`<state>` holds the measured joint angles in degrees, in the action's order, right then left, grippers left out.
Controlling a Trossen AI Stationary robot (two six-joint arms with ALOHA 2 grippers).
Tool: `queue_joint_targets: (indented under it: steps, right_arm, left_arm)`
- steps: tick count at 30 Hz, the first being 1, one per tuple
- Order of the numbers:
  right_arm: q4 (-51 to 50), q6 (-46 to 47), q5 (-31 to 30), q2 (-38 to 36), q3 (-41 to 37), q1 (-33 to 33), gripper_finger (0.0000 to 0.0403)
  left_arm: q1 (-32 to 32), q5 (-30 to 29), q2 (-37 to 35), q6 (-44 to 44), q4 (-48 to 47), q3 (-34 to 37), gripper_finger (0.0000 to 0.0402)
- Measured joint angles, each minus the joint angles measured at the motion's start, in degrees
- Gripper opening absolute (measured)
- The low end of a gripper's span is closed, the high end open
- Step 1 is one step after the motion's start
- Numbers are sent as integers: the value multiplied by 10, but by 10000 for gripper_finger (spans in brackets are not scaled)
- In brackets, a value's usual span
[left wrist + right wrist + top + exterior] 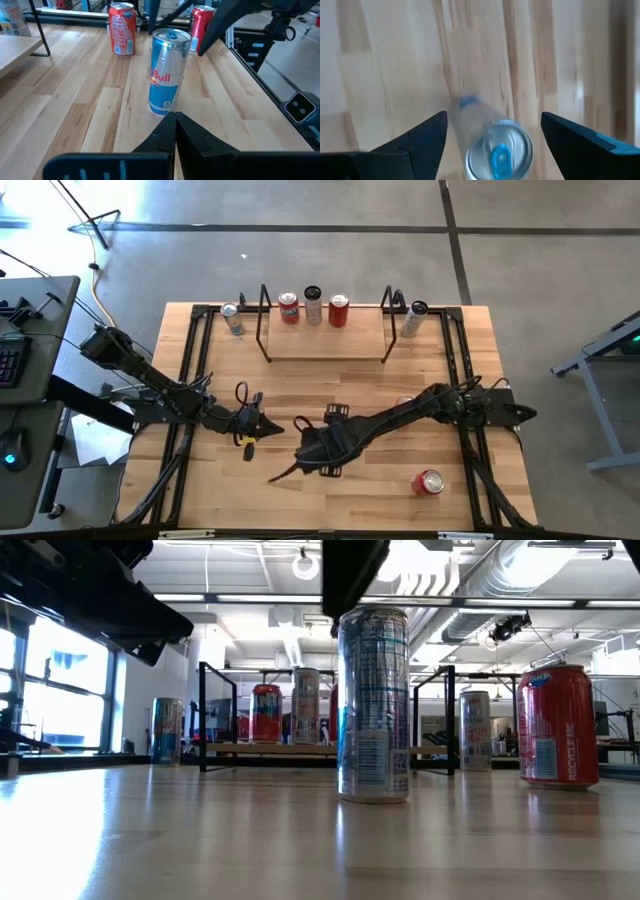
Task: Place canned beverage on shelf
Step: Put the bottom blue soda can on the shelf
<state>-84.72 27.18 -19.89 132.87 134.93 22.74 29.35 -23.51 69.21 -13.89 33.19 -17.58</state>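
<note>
In the high view the right arm hides the slim blue-and-silver can point(167, 72). The right wrist view blurs it and crops its lid at 6 o'clock. Labels on the small shelf cans point(313, 306) are unreadable.

Red Bull can point(167, 72): blue and silver body, red lettering, silver lid with blue tab. Table point(300, 500): pale wood planks, light and tan streaks, black frame rails. Shelf point(325, 340): light wood board, black wire ends. On it: red can point(289, 307), white-and-dark can point(313, 306), red can point(338, 311). Front-right can point(428, 482): red, silver top. Arms: black; yellow spot at left gripper point(262, 423).
</note>
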Motion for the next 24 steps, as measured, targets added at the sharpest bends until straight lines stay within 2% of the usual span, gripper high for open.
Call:
queue_joint_targets:
  steps: [4,10,18,21,24]
  right_arm:
    - [28,9,-37,-9,0,7,307]
    - [36,78,-19,-34,0,7,307]
    - [-25,339,48,-71,1,-3,307]
    - [-55,386,86,-71,-4,-19,307]
    - [-48,387,126,-68,-18,-39,307]
  left_arm:
    - [0,0,0,0,-2,0,0]
    - [0,0,0,0,-3,0,0]
    - [0,0,0,0,-3,0,0]
    - [0,0,0,0,-4,0,0]
    - [0,2,0,0,-4,0,0]
